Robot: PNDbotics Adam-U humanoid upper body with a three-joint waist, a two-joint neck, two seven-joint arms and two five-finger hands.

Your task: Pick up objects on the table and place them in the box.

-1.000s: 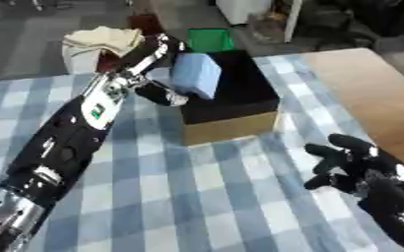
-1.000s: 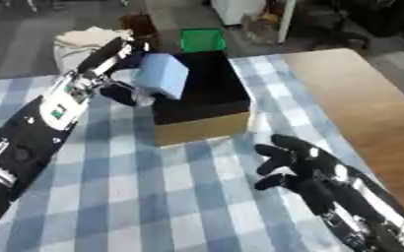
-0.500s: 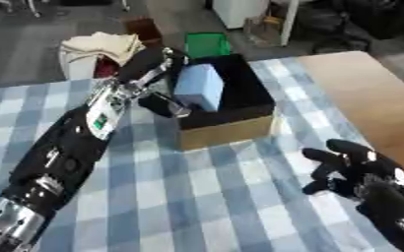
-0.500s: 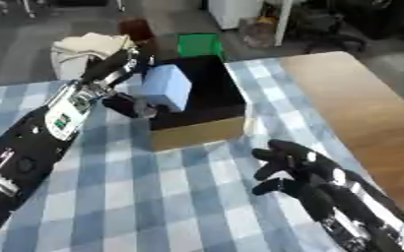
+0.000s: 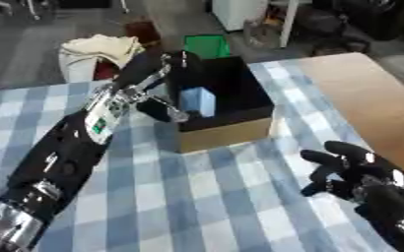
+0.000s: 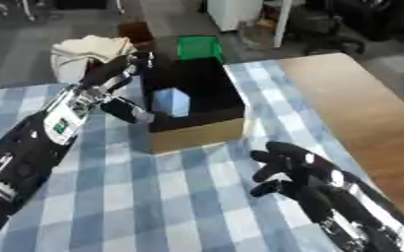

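Note:
A light blue block (image 5: 198,101) stands inside the black-lined cardboard box (image 5: 226,134) at the middle of the checked table. My left hand (image 5: 150,78) is at the box's left rim. Its fingers point to the right, and its thumb (image 5: 160,110) is beside the block but apart from it. The left hand is open. Over the cloth at the lower right my right hand (image 5: 350,169) hovers open with spread fingers and holds nothing.
A blue-and-white checked cloth (image 5: 197,197) covers the table. Bare wooden tabletop (image 5: 360,93) lies to the right. Behind the table are a green bin (image 5: 207,45) and a cream cloth bundle (image 5: 98,47).
The blue block has gone from my left hand down into the box. The left hand has let go and stayed at the box's left rim. The right hand has barely moved.

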